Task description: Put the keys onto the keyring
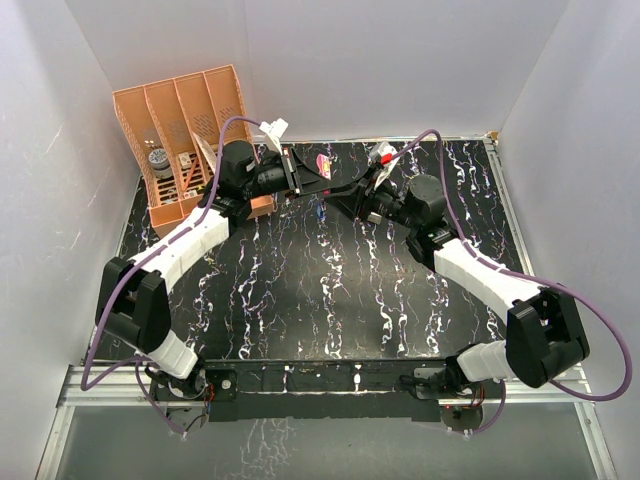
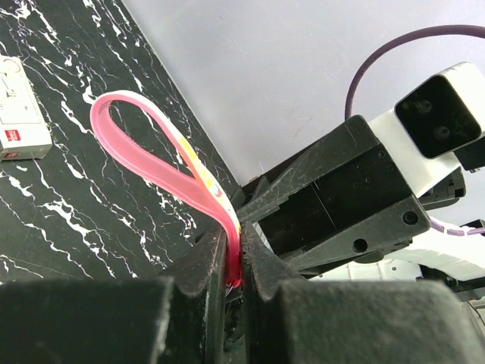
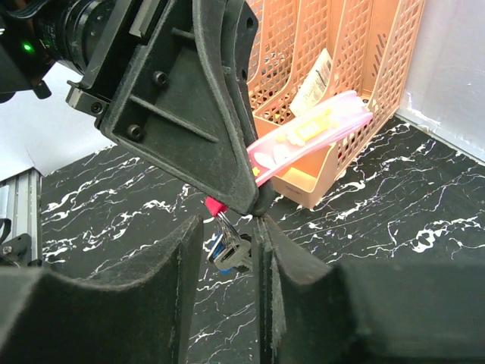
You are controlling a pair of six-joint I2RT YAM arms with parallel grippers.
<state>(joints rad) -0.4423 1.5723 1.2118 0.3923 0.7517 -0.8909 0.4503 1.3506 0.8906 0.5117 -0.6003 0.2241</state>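
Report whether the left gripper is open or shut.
Shut: on the left gripper, the fingers pinch the pink strap at its end, no gap; its loop is free.

I log the table (image 1: 330,300) as black with white marbled veining. The keyring (image 2: 144,163) strap is translucent pink with yellow and white printed marks, red at its clamped end. keys (image 3: 225,249): one bright blue head, silver metal. file rack (image 1: 185,120): salmon-orange, perforated grid. box (image 2: 19,114): white, small red label. cable (image 2: 447,29): purple.

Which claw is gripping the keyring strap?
The left claw, shut on the pink keyring strap; the right claw stands open around the hanging keys.
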